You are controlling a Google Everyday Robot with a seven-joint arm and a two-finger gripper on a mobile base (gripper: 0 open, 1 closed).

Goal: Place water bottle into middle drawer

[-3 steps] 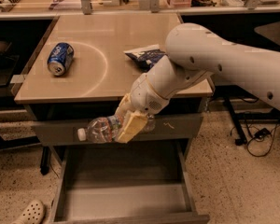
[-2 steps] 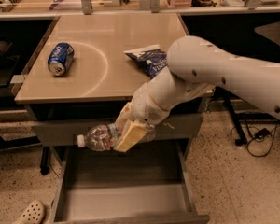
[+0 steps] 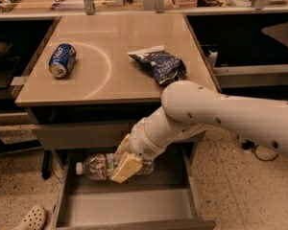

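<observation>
The water bottle [image 3: 100,166] is clear crinkly plastic with a white cap pointing left. It lies sideways, held in my gripper [image 3: 126,162], whose yellowish fingers [image 3: 126,167] are shut around its middle. The bottle hangs over the open middle drawer [image 3: 129,206], a wide grey tray pulled out below the table, near the drawer's back half. I cannot tell whether the bottle touches the drawer floor. My white arm [image 3: 221,116] reaches in from the right.
On the beige table top [image 3: 110,80] lie a blue soda can [image 3: 62,60] at left and a dark chip bag [image 3: 158,64] at right. A closed grey drawer front [image 3: 77,134] sits above the open drawer. A white shoe [image 3: 32,218] lies on the speckled floor at lower left.
My gripper has carried the bottle down, from in front of the upper drawer front into the open drawer. The arm has dropped lower, uncovering the chip bag.
</observation>
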